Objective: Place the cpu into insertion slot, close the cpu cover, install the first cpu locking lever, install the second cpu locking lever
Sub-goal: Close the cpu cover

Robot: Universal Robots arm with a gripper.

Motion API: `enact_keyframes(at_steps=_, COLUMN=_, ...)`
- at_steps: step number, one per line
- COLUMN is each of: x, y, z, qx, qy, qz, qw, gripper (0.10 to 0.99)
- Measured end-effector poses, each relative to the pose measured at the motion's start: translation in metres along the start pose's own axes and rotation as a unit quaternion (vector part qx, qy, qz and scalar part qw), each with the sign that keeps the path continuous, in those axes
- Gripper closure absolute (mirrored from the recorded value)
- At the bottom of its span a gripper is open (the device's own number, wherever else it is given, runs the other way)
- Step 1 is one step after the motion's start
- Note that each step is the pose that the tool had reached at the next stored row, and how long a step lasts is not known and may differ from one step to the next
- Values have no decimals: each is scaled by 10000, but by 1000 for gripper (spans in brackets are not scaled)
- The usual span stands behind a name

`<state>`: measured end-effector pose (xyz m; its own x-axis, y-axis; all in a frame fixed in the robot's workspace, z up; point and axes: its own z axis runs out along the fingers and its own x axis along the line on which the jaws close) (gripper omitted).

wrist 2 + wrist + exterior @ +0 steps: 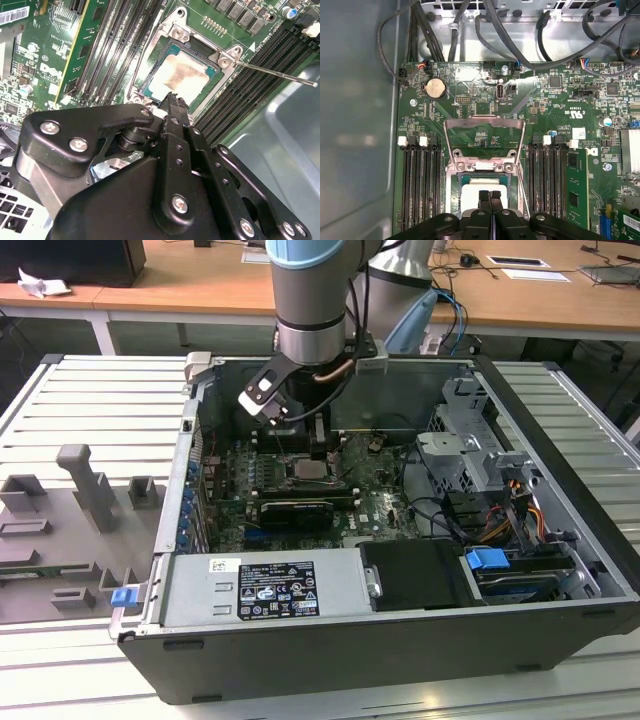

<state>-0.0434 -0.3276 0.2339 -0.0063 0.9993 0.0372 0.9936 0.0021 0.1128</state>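
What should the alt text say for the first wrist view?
The robot's shut hand hangs over the cpu, seated on the green motherboard with the cpu cover swung open. Black memory slots flank it, and dark cables run past the board's far edge.

Wooden desks (200, 282) along back w/ papers (519, 260); ribbed pale-grey worktable (100, 400) in front, evenly lit.

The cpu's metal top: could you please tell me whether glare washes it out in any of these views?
In the second wrist view the cpu carries a warm, blotchy reflection across its top plate; in the first wrist view it looks bleached almost white just past the shut gripper; in the exterior view it sits dim and grey under the arm, without glare.
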Motion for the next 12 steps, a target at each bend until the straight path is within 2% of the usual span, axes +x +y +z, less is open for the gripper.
enact_keyframes(at_steps=12, x=5, y=16, z=-141, qx=0, qy=0, qz=-1, qw=10000, gripper=980)
